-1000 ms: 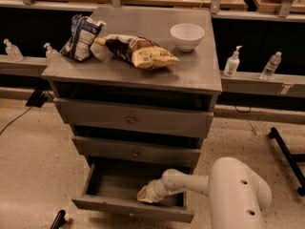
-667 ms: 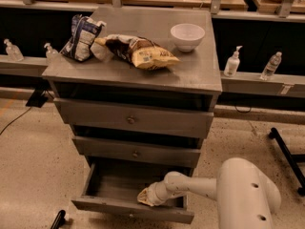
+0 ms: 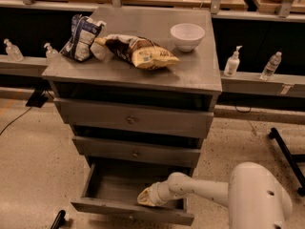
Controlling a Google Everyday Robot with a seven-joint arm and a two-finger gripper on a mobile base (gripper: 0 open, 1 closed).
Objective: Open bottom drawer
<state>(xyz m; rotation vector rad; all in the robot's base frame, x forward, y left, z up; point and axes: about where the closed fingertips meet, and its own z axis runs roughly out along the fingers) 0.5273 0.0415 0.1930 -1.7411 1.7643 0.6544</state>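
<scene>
Three drawers (image 3: 131, 119) (image 3: 136, 152) (image 3: 128, 210), two bags (image 3: 82, 38) (image 3: 140, 51), one bowl (image 3: 187, 35)

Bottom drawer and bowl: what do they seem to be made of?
Bottom drawer: likely wood painted matte grey; the front is flat and dull, the inside dark. Bowl: white and smooth with a soft sheen, perhaps ceramic or plastic; I cannot tell which. The gripper is inside the open drawer, behind its front.

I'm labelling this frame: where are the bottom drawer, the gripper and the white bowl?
bottom drawer (image 3: 114, 187): camera view, bare floor of its open inside.
gripper (image 3: 147, 197): camera view, its tip, inside the bottom drawer.
white bowl (image 3: 187, 36): camera view, its outer wall.
</scene>
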